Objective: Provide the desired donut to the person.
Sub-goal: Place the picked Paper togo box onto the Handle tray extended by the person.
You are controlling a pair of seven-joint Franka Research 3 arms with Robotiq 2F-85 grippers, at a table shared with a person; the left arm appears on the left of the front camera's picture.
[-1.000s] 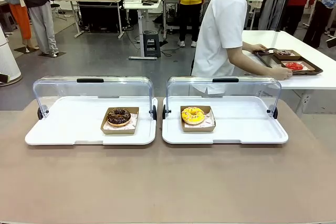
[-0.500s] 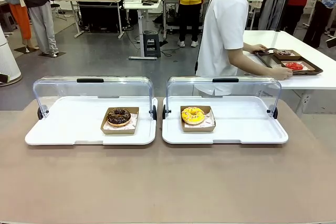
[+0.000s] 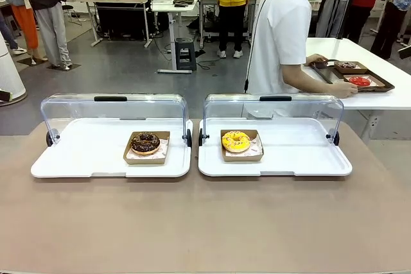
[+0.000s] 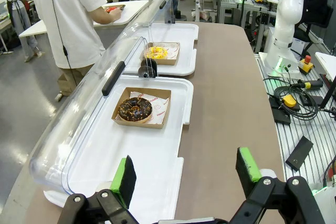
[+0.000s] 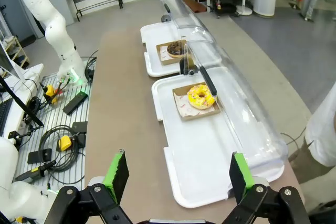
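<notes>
Yellow donut (image 3: 236,140) boxed on tray (image 3: 308,152); person (image 3: 279,33) turned away (sideways).

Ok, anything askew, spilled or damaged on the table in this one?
Nothing stands out. The chocolate donut and yellow donut each sit whole in their cardboard boxes, one per white tray, lids swung open at the back. The person is turned away toward a side table. Both grippers, left and right, hang open, away from the trays.

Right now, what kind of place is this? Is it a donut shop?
Probably not a shop but a robot lab set up like one. A chocolate donut and a yellow donut sit on white trays with open clear lids, and workbenches with other robot arms stand behind the person.
</notes>
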